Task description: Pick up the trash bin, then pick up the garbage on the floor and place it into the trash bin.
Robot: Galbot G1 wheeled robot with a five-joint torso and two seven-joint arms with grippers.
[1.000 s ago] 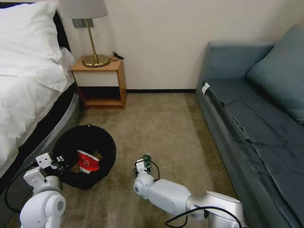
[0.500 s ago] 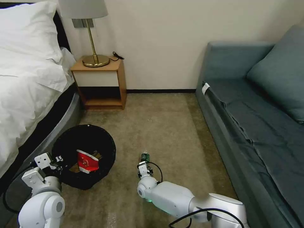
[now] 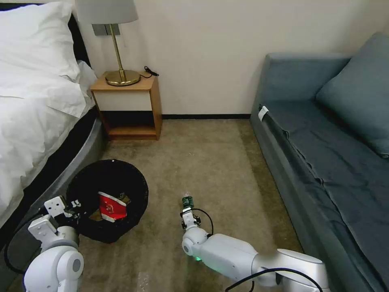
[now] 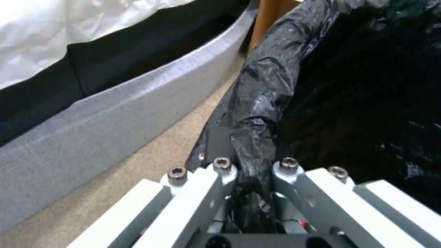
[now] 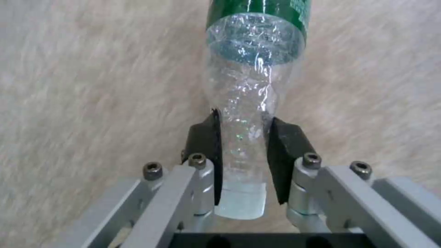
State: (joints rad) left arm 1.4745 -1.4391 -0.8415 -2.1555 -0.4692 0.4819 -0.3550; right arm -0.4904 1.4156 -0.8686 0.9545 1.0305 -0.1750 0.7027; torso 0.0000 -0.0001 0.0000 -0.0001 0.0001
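Two arms reach low over the carpet (image 3: 210,162), one at each near corner of the floor patch between the bed (image 3: 36,105) and the sofa (image 3: 324,134). One trash bin (image 3: 107,200), round and black, sits beside the bed's grey base with its mouth tipped toward the camera, and the left gripper (image 3: 75,207) clamps its near rim; in the left wrist view the fingers (image 4: 220,168) pinch narrow on a fold of the black plastic liner (image 4: 262,103). The left arm is bent sharply, elbow near the floor's near-left corner, wrist pointing toward the bin. The right arm stretches flat from the near-right corner, forearm angled leftward, its wrist turned toward the far wall. The right gripper (image 3: 187,211) holds one bottle (image 3: 187,200) out in front of it over the carpet, right of the bin and well apart from it; the right wrist view shows the black pads (image 5: 206,137) squeezing the clear crumpled body, with the green label (image 5: 259,10) farther from the gripper. One red-white snack packet (image 3: 112,207) lies inside the bin, with a brown scrap (image 3: 125,199) just beside it.
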